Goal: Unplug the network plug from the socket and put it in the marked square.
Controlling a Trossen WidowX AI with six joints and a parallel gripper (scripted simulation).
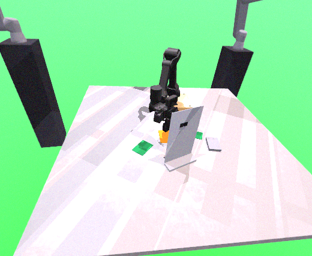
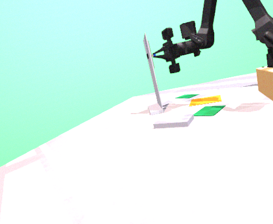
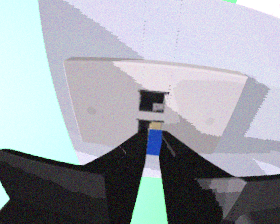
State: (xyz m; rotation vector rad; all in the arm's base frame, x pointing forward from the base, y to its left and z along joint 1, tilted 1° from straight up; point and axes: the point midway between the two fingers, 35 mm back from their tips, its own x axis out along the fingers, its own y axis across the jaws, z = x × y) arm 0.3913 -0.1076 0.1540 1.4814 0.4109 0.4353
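The plug, with a blue body [image 2: 154,55] [image 3: 153,146] and a tan part at its socket end, sits at one of two side-by-side openings in the upright grey panel [image 1: 182,144] [image 2: 154,79] [image 3: 206,30]. My gripper [image 2: 155,56] [image 3: 154,135] is shut on the plug, its fingertips close to the panel face. The other opening [image 3: 147,101] is empty. The thin tab cannot be made out, and how deep the plug sits is unclear. An orange patch [image 1: 163,137] [image 2: 206,100] and two green patches [image 1: 142,147] [image 1: 198,135] [image 2: 187,96] [image 2: 210,111] lie on the table.
A flat pale block [image 1: 213,144] [image 2: 172,123] lies near one green patch, beside the panel. The panel's foot [image 1: 180,163] [image 2: 156,109] rests on the table. The arm stands on a wooden box [image 2: 269,84]. Two dark pedestals [image 1: 30,90] [image 1: 233,69] with grey arms stand beyond the table.
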